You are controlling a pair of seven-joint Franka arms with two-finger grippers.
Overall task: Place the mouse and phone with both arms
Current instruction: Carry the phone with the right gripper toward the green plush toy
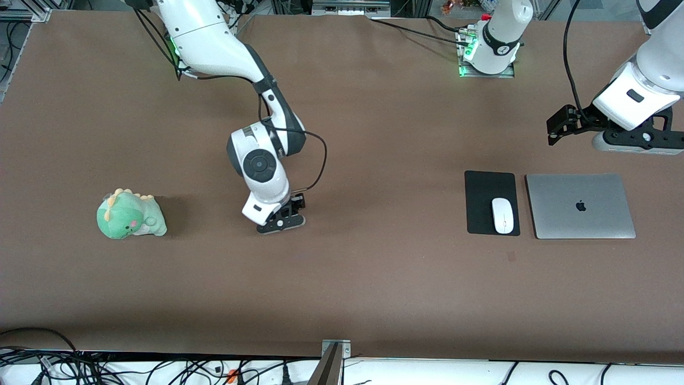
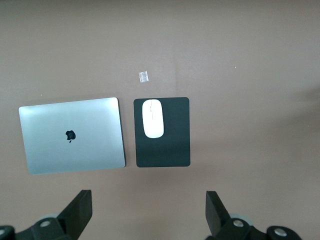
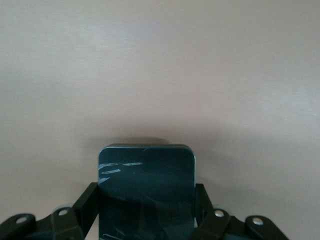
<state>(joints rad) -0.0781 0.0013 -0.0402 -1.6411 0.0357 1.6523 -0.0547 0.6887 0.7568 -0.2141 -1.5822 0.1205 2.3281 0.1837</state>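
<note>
Mouse (image 1: 503, 215): on the mouse pad (image 1: 483, 188).
Left gripper (image 2: 150, 212): fingers spread, above the table.
Right gripper (image 3: 146, 205): pinching the phone (image 3: 146, 192).

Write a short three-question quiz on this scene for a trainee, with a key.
1. True or false: the mouse lies on the mouse pad.
2. Which hand grips the phone? A) right hand B) left hand
3. Fill in: beside the pad, toward the left arm's end of the table, lies a closed ____.

Key: 1 true. 2 A; the left hand hangs open, empty. 3 laptop.
</note>
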